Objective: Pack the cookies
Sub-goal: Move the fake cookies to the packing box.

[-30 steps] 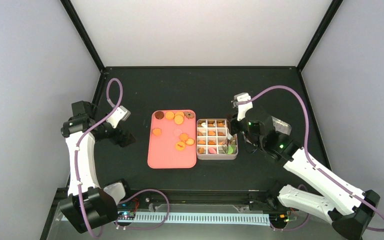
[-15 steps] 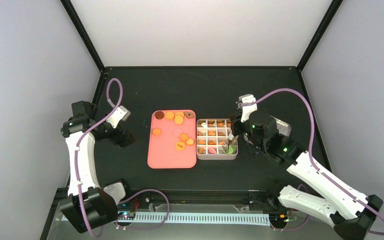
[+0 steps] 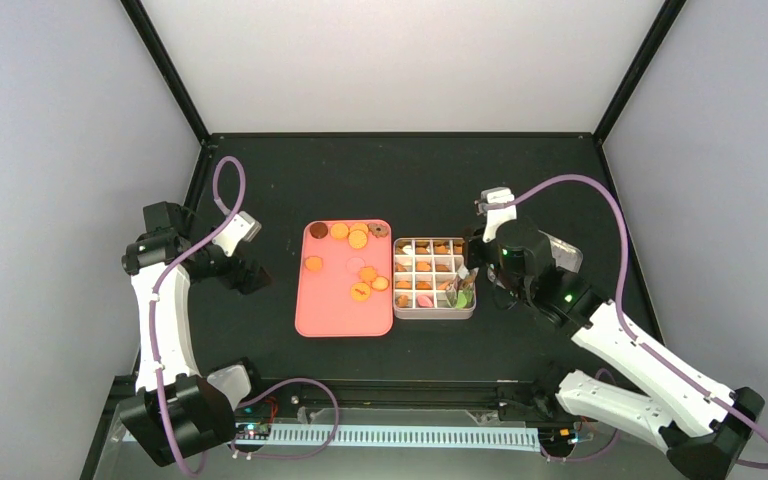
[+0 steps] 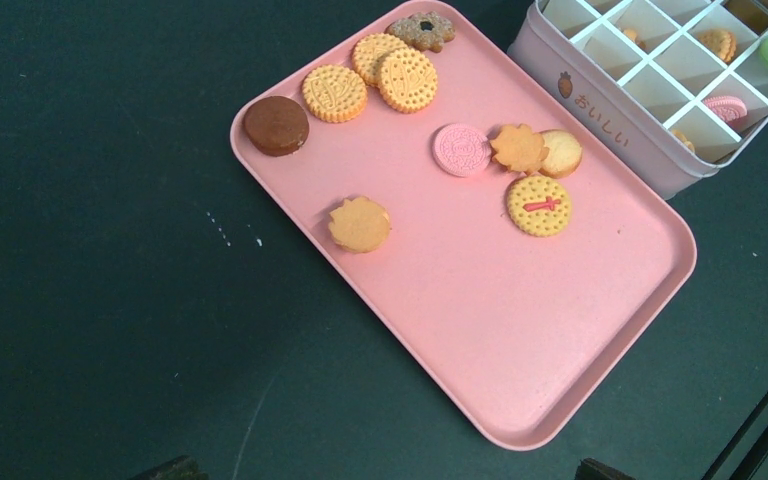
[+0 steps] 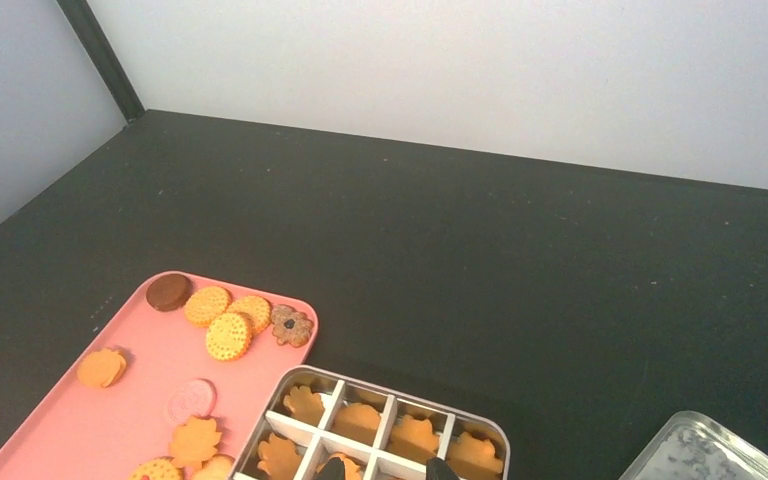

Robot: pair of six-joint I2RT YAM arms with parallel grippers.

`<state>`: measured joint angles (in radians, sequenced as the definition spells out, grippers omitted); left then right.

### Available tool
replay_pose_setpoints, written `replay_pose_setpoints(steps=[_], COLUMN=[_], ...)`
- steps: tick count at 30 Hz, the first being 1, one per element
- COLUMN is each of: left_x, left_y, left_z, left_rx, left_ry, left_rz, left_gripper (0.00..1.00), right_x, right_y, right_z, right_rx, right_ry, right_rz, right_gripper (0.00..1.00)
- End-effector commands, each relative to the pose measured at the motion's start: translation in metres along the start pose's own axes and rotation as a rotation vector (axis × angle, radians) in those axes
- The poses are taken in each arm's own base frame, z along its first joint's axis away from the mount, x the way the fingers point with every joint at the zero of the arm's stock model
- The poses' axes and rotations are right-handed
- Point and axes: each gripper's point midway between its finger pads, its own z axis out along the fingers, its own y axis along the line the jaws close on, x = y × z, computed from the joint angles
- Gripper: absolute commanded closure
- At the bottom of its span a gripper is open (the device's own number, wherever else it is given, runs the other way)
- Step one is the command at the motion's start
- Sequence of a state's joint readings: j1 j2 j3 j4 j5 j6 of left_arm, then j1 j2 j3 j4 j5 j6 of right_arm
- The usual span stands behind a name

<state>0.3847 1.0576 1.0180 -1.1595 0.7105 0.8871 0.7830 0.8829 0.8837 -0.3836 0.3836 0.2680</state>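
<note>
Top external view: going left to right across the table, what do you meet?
Left gripper, pink tray, divided cookie box, right arm's wrist. Right gripper overlaps the box, so it is left out.

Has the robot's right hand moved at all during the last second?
Yes, slightly. In the overhead view the right gripper has drifted rightward, away from the pink tray, with its tip still at the right edge of the divided box.

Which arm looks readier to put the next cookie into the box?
Right, probably: the right claw is at the box, while the left claw sits open, off beside the tray.
</note>
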Motion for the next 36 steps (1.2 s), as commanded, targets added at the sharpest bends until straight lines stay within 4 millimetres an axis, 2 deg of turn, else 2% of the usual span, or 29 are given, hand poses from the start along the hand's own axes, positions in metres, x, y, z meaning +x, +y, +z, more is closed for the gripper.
replay_pose_setpoints(steps=[1,10,22,33,36], left_x=[-0.004,-0.005,-0.009,-0.007,-0.007], left_y=[-0.004,-0.004,-0.003,-0.003,-0.004], left_z=[-0.002,-0.004,-0.006,-0.005,-0.005], left_rx=[0.012,0.004,0.006,0.007,0.007], left_ry=[-0.019,-0.014,-0.021,-0.016,-0.014], left_rz=[0.013,0.019,0.014,0.012,0.011], left_gripper=[0.01,0.01,0.01,0.01,0.01], right_x=[0.001,-0.019,-0.004,-0.005,-0.016], right_y=[0.004,0.031,0.057,0.081,0.076], right_z=[0.007,0.020,0.020,0.018,0.013], right_rx=[-0.007,-0.044,-0.068,-0.102,-0.070], right_ry=[0.015,0.002,-0.007,-0.022,-0.035], right_rz=[-0.019,-0.116,-0.300,-0.392,-0.325], right_gripper=[0.94,0.96,0.97,0.98,0.97])
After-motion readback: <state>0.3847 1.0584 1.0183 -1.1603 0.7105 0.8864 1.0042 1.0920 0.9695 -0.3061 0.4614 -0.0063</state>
